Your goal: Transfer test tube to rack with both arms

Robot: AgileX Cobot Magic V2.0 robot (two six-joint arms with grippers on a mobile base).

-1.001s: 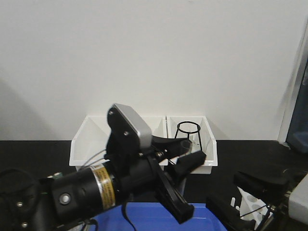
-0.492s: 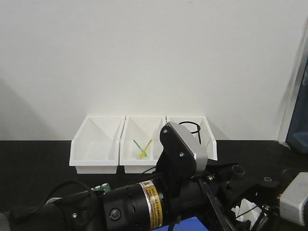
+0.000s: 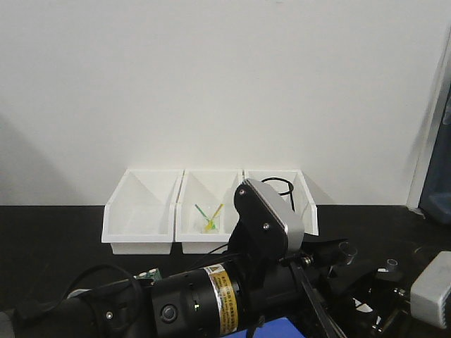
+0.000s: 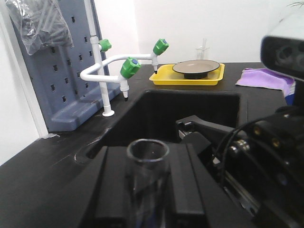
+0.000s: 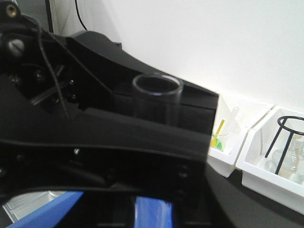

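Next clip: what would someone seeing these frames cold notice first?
The bulky black left arm, with its silver-grey cap and yellow label band, fills the front view's foreground and hides part of the three white bins against the wall. In the left wrist view, a clear test tube stands upright between black fingers, open rim up, with green-capped taps beside the black sink beyond.
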